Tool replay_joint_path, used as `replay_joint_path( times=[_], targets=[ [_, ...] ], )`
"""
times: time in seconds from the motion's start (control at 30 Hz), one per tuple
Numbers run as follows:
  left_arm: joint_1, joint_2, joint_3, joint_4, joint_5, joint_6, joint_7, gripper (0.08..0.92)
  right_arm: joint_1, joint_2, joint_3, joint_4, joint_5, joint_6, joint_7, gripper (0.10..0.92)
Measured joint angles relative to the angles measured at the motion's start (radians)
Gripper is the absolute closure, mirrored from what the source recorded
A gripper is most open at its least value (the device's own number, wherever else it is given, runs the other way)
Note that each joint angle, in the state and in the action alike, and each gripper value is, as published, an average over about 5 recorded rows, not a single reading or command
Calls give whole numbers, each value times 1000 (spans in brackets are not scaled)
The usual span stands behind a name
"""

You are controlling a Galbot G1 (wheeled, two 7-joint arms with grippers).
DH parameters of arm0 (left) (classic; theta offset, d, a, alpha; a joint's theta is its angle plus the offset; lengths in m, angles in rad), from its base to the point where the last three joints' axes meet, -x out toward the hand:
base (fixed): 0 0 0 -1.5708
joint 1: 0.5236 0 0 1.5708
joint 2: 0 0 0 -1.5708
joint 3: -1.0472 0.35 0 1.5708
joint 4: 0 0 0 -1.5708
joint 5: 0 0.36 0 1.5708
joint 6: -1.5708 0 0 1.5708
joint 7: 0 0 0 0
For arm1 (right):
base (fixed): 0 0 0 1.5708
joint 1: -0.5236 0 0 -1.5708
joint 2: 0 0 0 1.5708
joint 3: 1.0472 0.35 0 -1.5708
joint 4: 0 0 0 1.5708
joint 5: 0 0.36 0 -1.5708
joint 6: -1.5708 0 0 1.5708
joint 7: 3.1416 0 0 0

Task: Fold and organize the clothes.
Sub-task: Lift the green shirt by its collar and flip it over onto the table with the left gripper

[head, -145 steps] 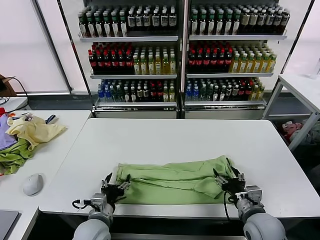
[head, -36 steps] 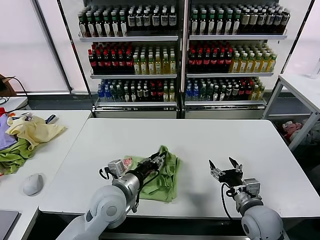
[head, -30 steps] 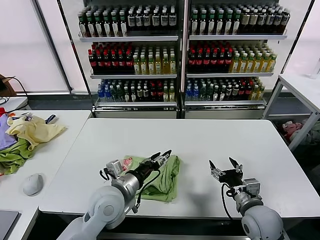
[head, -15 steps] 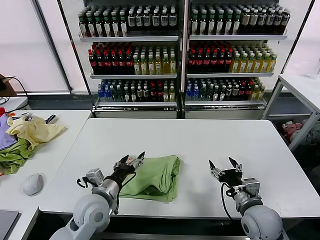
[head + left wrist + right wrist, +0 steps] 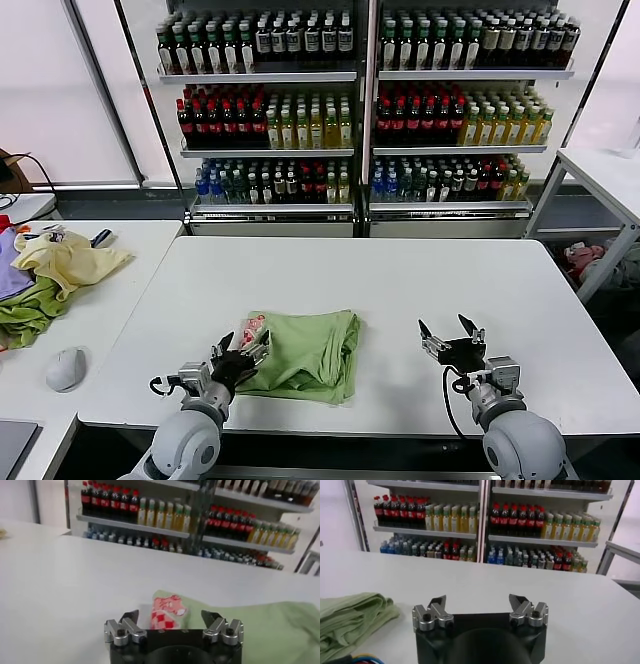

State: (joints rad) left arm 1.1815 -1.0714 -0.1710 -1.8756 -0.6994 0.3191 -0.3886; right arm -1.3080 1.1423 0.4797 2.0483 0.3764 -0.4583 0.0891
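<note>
My light green polo shirt [image 5: 305, 356] lies folded into a compact bundle at lower centre of the head view, on the white worktop [image 5: 400, 280], its red-and-white graphic [image 5: 249, 330] peeking out at the left edge. My left gripper [image 5: 240, 353] sits just beside that edge, spread wide and holding nothing. My right gripper [image 5: 449, 335] rests apart at lower right, also spread wide and empty. Shelves of bottles [image 5: 360, 100] fill the upper frame.
</note>
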Motion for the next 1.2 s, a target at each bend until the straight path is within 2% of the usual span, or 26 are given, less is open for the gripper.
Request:
replay_joint_path(
  times=[0.07, 0.17, 0.47, 0.83, 0.93, 1.2],
  targets=[
    [7, 2, 2, 1, 10, 3, 1, 189, 2, 0, 0, 0, 0, -1, 0, 203],
    [12, 1, 4, -1, 17, 5, 6, 251, 6, 0, 0, 1, 0, -2, 0, 203],
    [6, 2, -7, 5, -22, 34, 27, 510, 8, -1, 0, 4, 0, -5, 1, 203],
    [12, -9, -51, 10, -198, 66, 38, 837, 5, -6, 2, 16, 3, -7, 2, 203],
    [18, -16, -72, 1, -265, 73, 40, 874, 2, -6, 3, 19, 3, -7, 2, 203],
    [35, -8, -170, -37, -438, 88, 40, 878, 0, -8, 7, 22, 7, -4, 3, 203]
  ],
)
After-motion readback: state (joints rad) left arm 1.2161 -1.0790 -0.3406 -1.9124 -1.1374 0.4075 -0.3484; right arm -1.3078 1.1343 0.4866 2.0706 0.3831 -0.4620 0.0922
